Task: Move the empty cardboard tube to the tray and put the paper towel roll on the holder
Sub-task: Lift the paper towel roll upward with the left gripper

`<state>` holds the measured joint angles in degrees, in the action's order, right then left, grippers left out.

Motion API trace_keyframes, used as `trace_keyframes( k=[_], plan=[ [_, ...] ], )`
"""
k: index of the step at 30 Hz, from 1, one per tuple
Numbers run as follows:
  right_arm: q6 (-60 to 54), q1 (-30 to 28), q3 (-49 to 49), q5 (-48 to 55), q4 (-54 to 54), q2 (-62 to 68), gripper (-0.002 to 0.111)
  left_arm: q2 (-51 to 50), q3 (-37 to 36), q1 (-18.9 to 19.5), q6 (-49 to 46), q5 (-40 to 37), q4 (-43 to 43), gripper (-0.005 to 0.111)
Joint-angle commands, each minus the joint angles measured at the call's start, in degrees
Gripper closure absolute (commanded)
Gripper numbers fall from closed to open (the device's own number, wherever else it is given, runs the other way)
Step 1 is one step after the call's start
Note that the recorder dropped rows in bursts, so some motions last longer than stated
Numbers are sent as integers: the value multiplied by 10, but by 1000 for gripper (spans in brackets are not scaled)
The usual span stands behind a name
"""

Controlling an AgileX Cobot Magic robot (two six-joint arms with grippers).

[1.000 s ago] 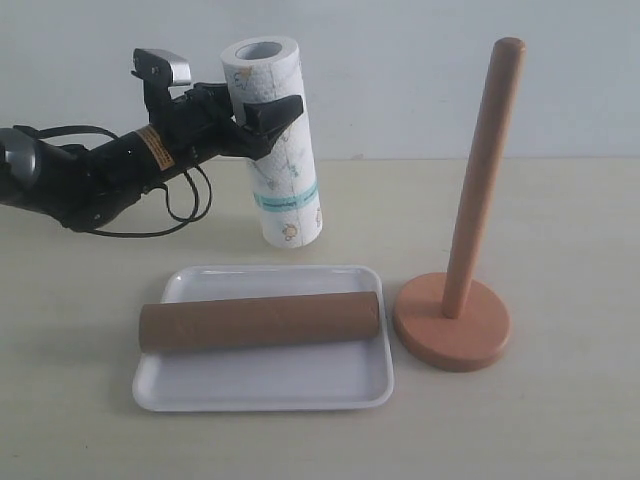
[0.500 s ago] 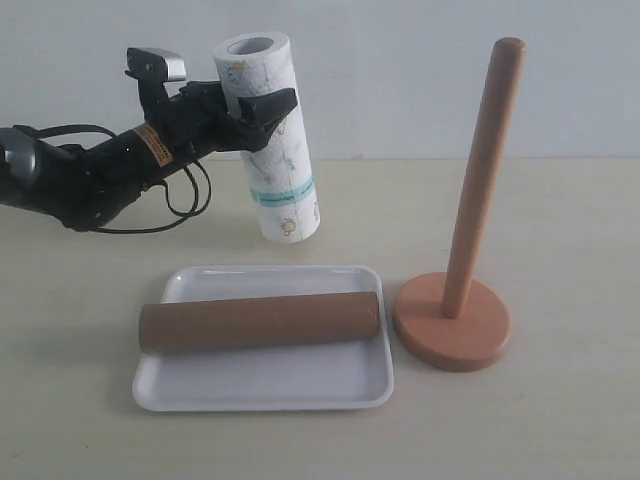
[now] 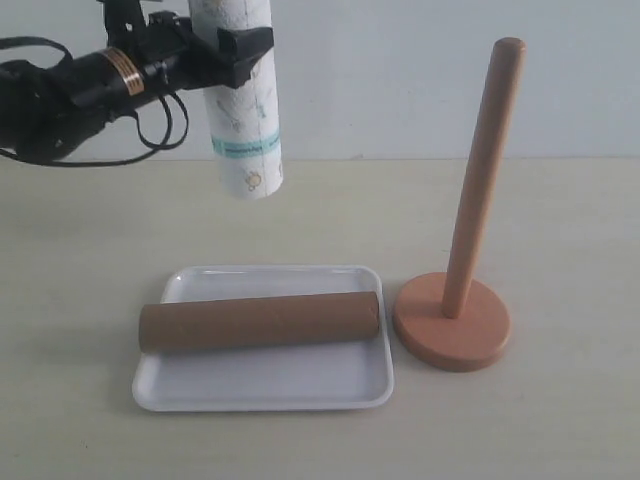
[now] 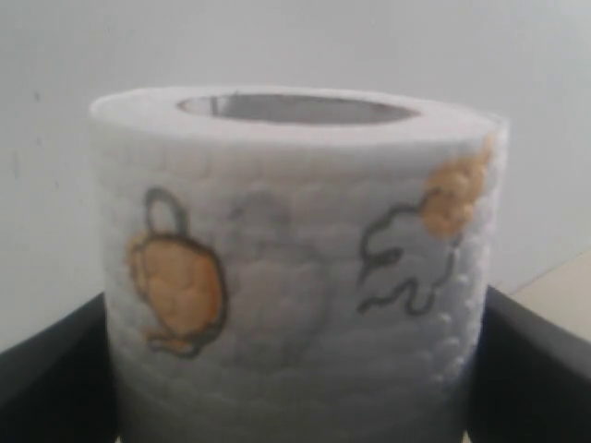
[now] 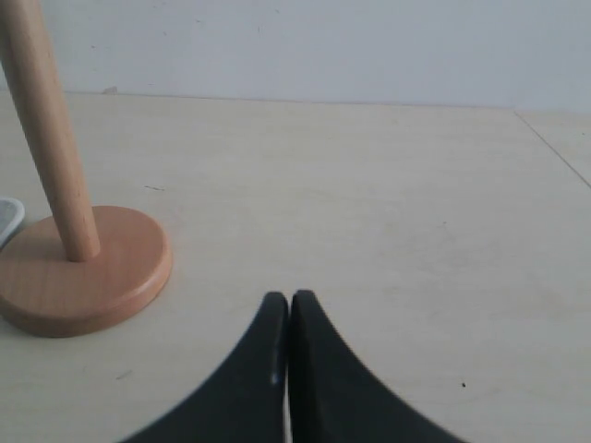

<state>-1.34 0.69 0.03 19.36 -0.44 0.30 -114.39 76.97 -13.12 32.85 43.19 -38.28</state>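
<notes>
The left pincer (image 3: 232, 48) is pinching the paper towel roll (image 3: 245, 130) high at far left, away from the holder (image 3: 478, 190).

**One of each thing, two grippers**

We count one paper towel roll (image 3: 240, 110), at the upper left of the exterior view. We count one empty cardboard tube (image 3: 260, 321) and one tray (image 3: 270, 385), both at the lower middle of that view. We count one holder (image 3: 452, 330) at the right, made of one round base and one upright pole (image 3: 480, 180). We count two grippers: the left gripper (image 3: 238, 45) at the upper left, and the right gripper (image 5: 288, 309), seen only in the right wrist view. There is one table (image 3: 560, 250).
</notes>
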Motion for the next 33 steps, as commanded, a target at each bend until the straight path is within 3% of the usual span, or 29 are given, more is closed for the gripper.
trace_keyframes(
  k=[1,6,9,11,13,17,24,33],
  plan=[
    [1,-2,0,-4,-1,-3,108,63,22,-2,6,-35,12,103],
    [1,-2,0,-4,-1,-3,108,128,50,-2,118,-128,-18,103],
    [1,-2,0,-4,-1,-3,108,162,51,-3,268,-167,-185,103],
    [1,-2,0,-4,-1,-3,108,178,51,-4,340,-132,-323,103],
    [1,-2,0,-4,-1,-3,108,192,51,-7,382,-94,-398,103],
    [1,-2,0,-4,-1,-3,108,212,51,-7,464,-94,-411,103],
    [1,-2,0,-4,-1,-3,108,256,51,-8,471,-83,-411,103],
    [1,-2,0,-4,-1,-3,108,294,72,-59,474,-87,-410,103]
  ],
)
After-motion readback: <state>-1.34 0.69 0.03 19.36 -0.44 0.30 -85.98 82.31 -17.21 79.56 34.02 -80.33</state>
